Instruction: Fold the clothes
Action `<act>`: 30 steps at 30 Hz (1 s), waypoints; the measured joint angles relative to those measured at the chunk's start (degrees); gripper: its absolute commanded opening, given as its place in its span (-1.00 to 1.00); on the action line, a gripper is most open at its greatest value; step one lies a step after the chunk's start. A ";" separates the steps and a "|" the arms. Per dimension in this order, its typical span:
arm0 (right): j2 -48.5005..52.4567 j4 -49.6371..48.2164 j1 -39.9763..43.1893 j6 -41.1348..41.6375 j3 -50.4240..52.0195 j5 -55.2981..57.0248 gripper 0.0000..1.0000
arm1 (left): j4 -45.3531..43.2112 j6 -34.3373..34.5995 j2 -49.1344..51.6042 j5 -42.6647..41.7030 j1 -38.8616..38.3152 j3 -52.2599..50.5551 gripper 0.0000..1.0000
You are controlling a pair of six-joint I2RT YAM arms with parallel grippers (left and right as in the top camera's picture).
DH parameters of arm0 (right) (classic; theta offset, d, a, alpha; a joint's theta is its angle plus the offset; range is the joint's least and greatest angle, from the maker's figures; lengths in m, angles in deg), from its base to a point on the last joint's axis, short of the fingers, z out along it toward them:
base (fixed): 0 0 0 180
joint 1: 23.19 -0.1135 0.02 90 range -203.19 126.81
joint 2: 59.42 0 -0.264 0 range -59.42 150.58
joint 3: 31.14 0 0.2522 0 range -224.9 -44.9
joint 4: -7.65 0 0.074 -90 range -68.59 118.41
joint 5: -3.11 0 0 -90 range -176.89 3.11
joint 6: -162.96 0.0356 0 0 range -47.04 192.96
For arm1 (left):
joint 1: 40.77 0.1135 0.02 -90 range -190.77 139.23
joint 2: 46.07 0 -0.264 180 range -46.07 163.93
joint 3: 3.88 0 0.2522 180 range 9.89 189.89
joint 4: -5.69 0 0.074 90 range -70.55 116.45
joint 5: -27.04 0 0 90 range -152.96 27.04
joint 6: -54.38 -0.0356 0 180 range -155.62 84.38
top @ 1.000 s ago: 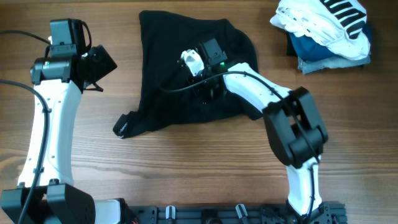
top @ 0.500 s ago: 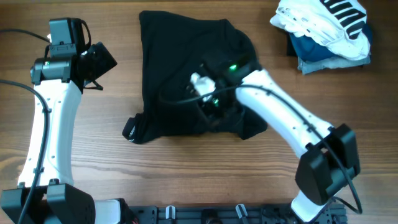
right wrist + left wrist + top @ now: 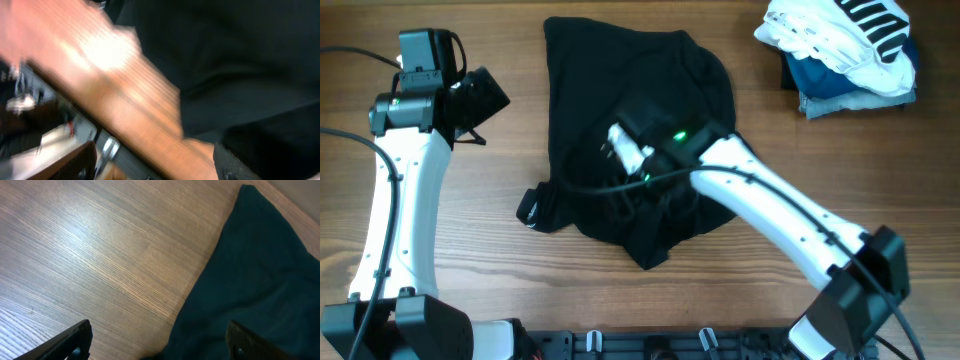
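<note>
The clothes [image 3: 620, 110] are lying crumpled at mid-table, the far part spread flat and the near part bunching into a point toward the front edge. A small flap with a white mark is sticking out at the left side.

The right arm is reaching in from the front right corner and bending over the near half of the black fabric. The right gripper [image 3: 152, 165] is hanging over the garment's front edge with its fingers [image 3: 75, 160] spread wide apart; nothing is showing between them, though that view is blurring heavily. The left arm is standing upright along the left side. The left gripper [image 3: 157, 347] is hovering near the garment's left edge, fingers likewise spread and holding nothing.

The table [image 3: 470, 260] is showing wood grain throughout. A white striped garment [image 3: 840, 40] is sitting on a blue garment [image 3: 830, 90] at the far right corner, well apart from the clothes.

The right wrist and overhead views are showing the rail beyond the table's front edge. The left wrist view is rendering the fabric as dark teal.
</note>
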 measured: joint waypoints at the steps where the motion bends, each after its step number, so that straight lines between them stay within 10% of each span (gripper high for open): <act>1: -0.31 -2.69 2.64 0.13 -0.02 1.38 0.64 | 1.27 0.00 0.00 -0.83 0.00 0.00 0.67; 16: 0.04 -12.44 18.73 -5.01 -0.02 5.62 0.69 | 16.76 -8.39 10.97 -10.95 -2.86 -0.11 0.41; 30: 12.96 -10.08 23.56 2.51 5.92 9.99 0.79 | -10.97 -15.80 11.72 -11.30 -3.72 -0.33 0.64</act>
